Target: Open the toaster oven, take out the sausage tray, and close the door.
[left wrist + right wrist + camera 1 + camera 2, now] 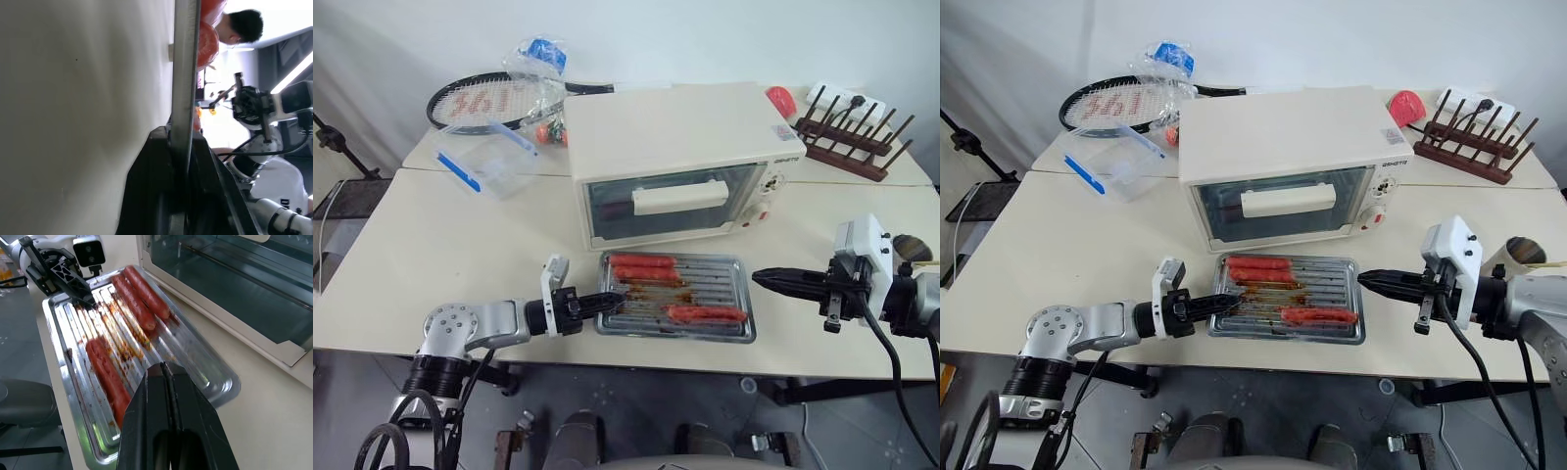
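Left hand (613, 299) pinches the sausage tray (724, 323) rim at 9 o'clock; right hand (764, 279), fingers pressed together, hovers at 3 o'clock

Cream-white boxy toaster oven (680, 157) standing on the table, its glass door (668, 202) with a cream bar handle shut, silver ridged sausage tray (720, 284) lying flat just in front of it, grease-streaked, holding three red-orange sausages.
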You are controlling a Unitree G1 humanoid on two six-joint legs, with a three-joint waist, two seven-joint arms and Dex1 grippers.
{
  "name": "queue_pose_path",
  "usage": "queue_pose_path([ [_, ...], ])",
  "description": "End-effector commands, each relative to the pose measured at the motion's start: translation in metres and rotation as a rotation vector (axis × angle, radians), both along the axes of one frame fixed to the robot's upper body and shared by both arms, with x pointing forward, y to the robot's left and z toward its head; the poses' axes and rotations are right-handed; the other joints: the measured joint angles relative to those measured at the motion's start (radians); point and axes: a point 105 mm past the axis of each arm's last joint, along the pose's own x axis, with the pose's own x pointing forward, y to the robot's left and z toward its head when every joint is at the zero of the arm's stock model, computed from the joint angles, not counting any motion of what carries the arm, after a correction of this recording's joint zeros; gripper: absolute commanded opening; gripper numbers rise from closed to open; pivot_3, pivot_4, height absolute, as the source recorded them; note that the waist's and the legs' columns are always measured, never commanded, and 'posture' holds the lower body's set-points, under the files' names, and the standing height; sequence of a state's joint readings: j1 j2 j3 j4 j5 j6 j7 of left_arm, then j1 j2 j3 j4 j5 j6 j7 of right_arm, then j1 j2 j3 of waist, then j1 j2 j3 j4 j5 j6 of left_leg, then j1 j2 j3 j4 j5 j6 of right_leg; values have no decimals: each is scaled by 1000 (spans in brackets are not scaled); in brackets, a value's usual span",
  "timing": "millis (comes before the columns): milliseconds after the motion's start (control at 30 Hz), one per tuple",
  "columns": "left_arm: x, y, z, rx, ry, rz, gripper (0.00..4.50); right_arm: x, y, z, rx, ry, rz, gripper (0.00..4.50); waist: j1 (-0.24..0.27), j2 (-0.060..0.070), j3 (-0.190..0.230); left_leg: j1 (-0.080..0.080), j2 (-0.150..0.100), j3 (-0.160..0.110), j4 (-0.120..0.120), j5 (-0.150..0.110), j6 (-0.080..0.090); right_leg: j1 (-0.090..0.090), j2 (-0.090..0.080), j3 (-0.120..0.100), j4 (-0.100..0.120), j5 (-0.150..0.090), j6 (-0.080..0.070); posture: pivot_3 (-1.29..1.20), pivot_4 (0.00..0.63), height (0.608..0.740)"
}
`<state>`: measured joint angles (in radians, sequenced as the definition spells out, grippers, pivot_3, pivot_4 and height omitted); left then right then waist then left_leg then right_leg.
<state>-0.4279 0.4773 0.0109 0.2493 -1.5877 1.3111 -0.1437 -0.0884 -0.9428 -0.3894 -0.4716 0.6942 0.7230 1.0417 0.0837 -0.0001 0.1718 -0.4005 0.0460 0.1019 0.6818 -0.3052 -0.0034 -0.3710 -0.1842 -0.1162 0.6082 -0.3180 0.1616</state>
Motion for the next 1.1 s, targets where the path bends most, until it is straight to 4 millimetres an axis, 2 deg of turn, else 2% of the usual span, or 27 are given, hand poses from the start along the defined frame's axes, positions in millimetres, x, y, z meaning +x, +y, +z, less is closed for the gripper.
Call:
queue_pose_path([
  [33, -5, -7, -28, 56, 102, -24, 1740, -5, 1, 12, -13, -57, 6, 0, 0, 0, 0, 0, 0, 0, 0, 0, 0, 0, 0, 0, 0, 0, 0, 0, 150, 740],
  [267, -1, -9, -30, 66, 96, -5, 3788, -6, -1, 13, -18, -60, -1, 0, 0, 1, -1, 0, 0, -1, 0, 1, 0, 1, 0, -1, 0, 0, 0, 0, 150, 740],
  [367, -3, -8, -31, 75, 96, 5, 4488, -7, -1, 12, -24, -55, 3, 0, 0, 1, -1, 1, -1, -4, 0, 1, 0, 4, 0, -2, -2, 0, 0, 0, 150, 740],
  [500, -13, 8, -19, 102, 30, -9, 4488, -11, -3, 8, -50, -17, 31, 0, -13, 0, 0, 1, 0, -4, -1, 1, 0, 3, 0, -2, -2, 0, 0, 0, 150, 740],
  [600, -14, 26, -13, 147, -21, 21, 4488, -12, -6, 5, -68, 1, 49, 0, -31, -1, 0, 0, 1, -4, -4, 1, -1, 2, 1, -2, -1, 0, 0, 0, 150, 740],
  [667, -12, 44, -2, 207, -135, 60, 4488, -10, -10, 3, -73, 7, 54, 0, -46, -3, 0, 1, 1, -3, -8, 1, -2, 1, 2, -2, -1, 0, 0, 0, 150, 740],
  [733, -11, 60, 13, 279, -335, 59, 4488, -6, -15, 0, -95, 4, 70, 0, -63, -5, 1, 1, 1, -2, -11, 3, -4, -1, 2, -2, -1, 0, 0, 0, 150, 740],
  [767, -10, 64, 20, 292, -432, 56, 4499, -6, -17, -2, -106, 11, 89, 188, -66, -5, 1, 1, 1, -1, -14, 4, -5, -3, 3, -1, -1, 0, 0, 0, 150, 740],
  [833, -10, 72, 27, 313, -513, 27, 4500, -5, -21, -6, -116, 23, 115, 579, -65, -5, 1, 2, 1, 2, -17, 5, -6, -5, 3, 1, -2, 0, -1, 0, 150, 740],
  [933, -4, 81, 50, 274, -783, 67, 4500, -2, -27, -10, -122, 31, 150, 1597, -58, -5, 2, 1, 1, 3, -18, 5, -5, -5, 3, 1, -5, 0, -1, 0, 150, 740],
  [1100, -8, 100, 49, 365, -1010, -11, 4500, 3, -41, -24, -191, 41, 187, 3285, -58, -7, 3, -2, 1, 3, -17, 4, -4, -6, 3, -1, -8, 0, 0, 0, 150, 740],
])
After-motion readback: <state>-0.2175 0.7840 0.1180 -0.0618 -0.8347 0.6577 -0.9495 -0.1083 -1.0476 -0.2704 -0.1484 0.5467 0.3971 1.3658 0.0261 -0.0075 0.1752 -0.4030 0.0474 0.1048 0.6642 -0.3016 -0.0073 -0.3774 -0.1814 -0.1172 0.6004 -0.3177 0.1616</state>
